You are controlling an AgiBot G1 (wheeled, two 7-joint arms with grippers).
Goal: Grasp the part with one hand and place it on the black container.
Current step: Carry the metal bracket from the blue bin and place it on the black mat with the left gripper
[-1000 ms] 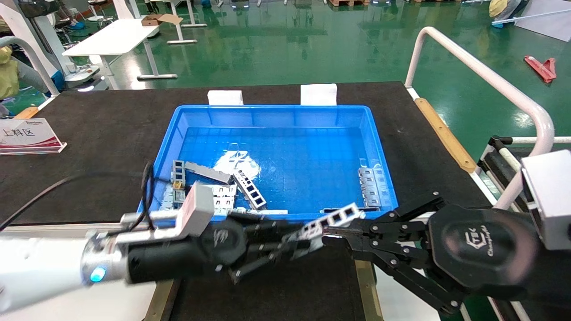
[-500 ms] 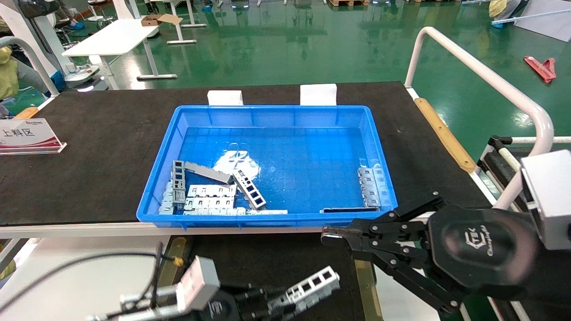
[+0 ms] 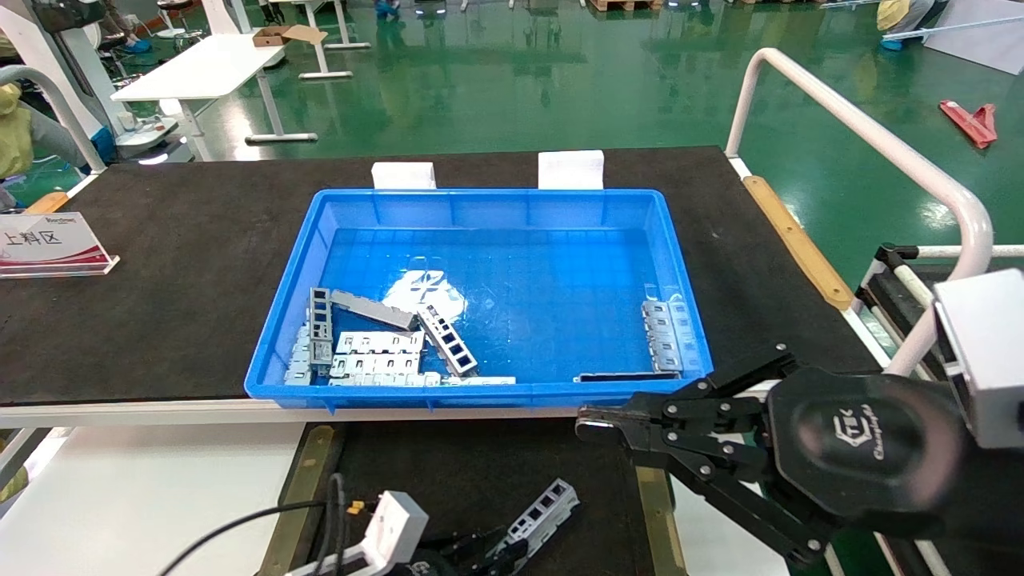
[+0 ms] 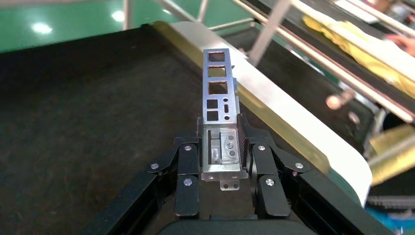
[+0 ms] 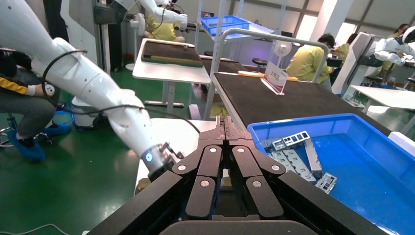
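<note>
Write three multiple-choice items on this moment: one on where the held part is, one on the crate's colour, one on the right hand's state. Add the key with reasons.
1. Where is the part?
A. Lying in the crate
B. In the left hand, over the black container
C. In the right hand

2. What colour is the crate?
A. Blue
B. Red
C. Grey

3. How is the right hand?
A. Shut on a part
B. Wide open
C. Shut and empty

Key: B, the left hand clamps the strip's end above the black container. A, its walls and floor are blue. C, the right wrist view shows its fingers meeting with nothing between.
</note>
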